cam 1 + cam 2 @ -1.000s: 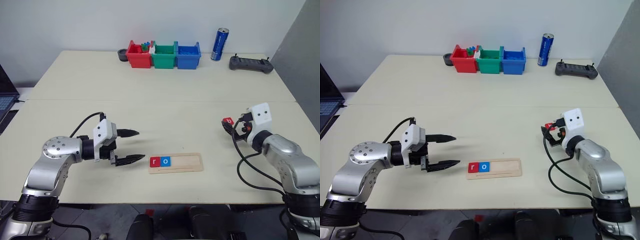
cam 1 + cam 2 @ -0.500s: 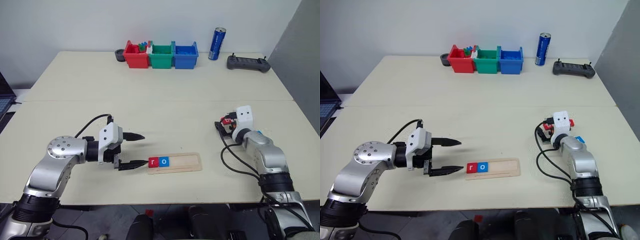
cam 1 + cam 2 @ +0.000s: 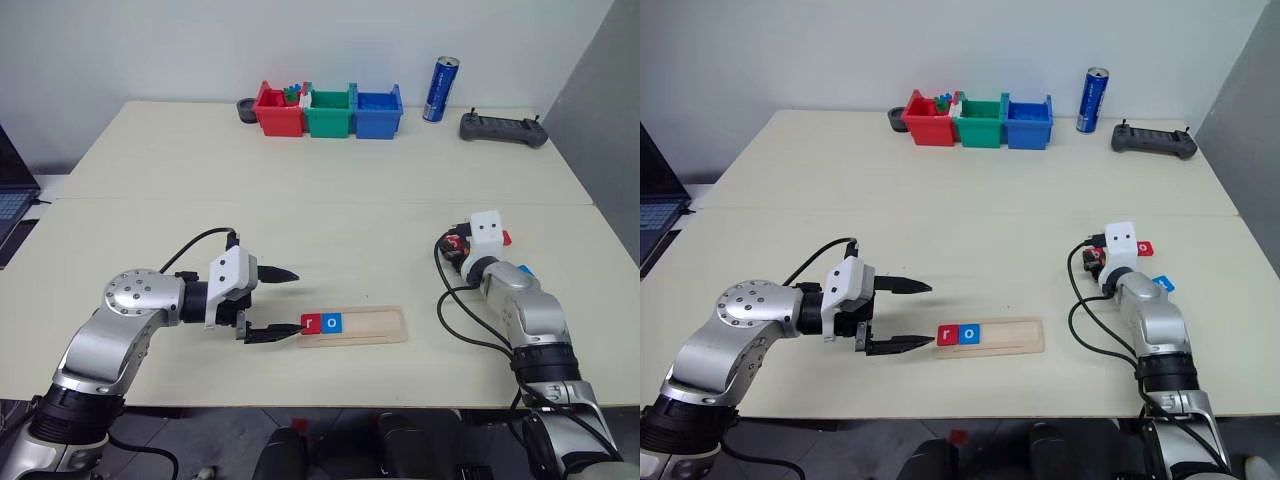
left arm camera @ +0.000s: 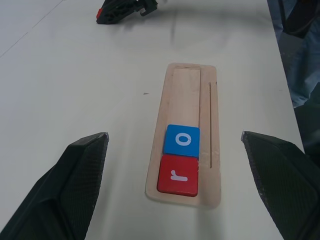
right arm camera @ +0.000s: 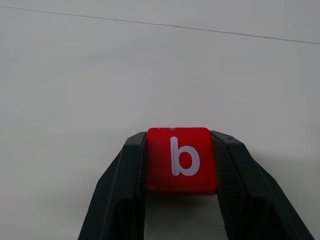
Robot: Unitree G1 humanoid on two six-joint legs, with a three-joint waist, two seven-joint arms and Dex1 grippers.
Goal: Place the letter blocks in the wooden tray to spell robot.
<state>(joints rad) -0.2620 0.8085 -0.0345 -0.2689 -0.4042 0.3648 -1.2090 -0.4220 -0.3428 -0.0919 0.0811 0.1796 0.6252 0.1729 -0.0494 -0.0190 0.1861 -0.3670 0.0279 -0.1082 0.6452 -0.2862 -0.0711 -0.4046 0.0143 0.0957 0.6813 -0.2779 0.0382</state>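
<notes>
In right gripper [image 5: 180, 165]: red b block [image 5: 182, 160]

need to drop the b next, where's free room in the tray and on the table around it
The wooden tray is bare right of the blue o; the red r fills its left end. The table lies bare toward the bins. Crowded: the left gripper at the tray's left end.

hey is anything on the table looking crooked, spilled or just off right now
Nothing stands out. The red r block and blue o block sit square and side by side at one end of the wooden tray. The right gripper is closed squarely on the red b block.
</notes>
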